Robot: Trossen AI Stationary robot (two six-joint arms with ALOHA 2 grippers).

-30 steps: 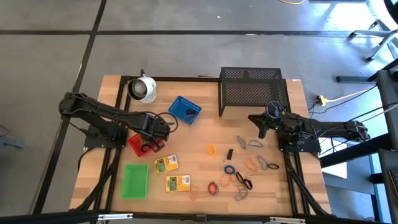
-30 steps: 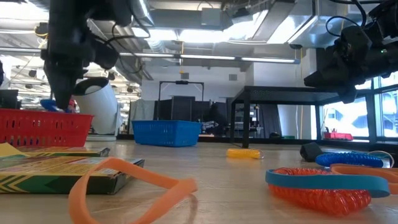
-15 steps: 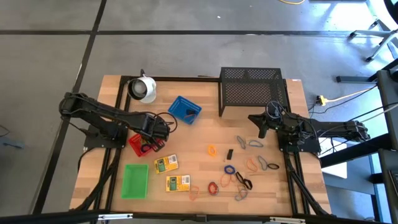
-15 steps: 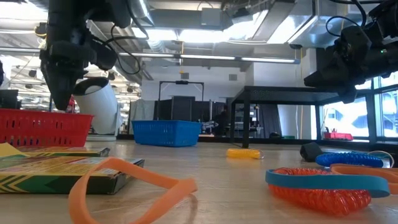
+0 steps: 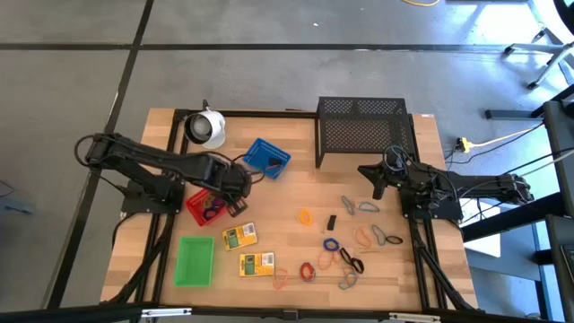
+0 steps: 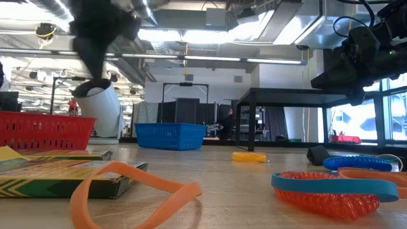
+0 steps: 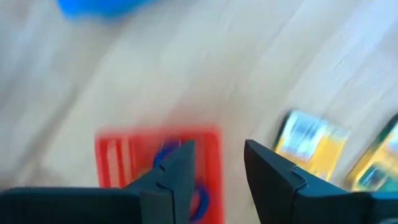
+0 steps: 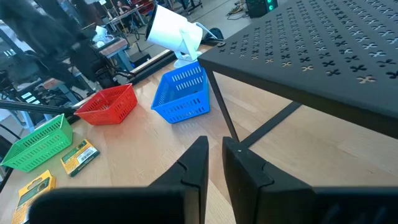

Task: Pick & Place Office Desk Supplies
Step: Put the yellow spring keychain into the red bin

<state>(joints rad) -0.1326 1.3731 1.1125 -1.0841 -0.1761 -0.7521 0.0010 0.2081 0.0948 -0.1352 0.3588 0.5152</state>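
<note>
The left gripper point(image 5: 240, 183) is up and away from the red tray point(image 5: 205, 207) now; a second ago it was just above it. It now sits over the tray's edge, nearer the blue tray point(image 5: 266, 156). Its fingers point(image 7: 177, 171) are apart now, not pinched together.

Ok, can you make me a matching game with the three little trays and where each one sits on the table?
Things:
1. red tray
2. blue tray
3. green tray

Places:
A. near the table's front edge, left of the yellow-green boxes
B. under the left end effector
C. between the white round object and the black mesh rack

Pairs: 1-B, 2-C, 3-A
</note>
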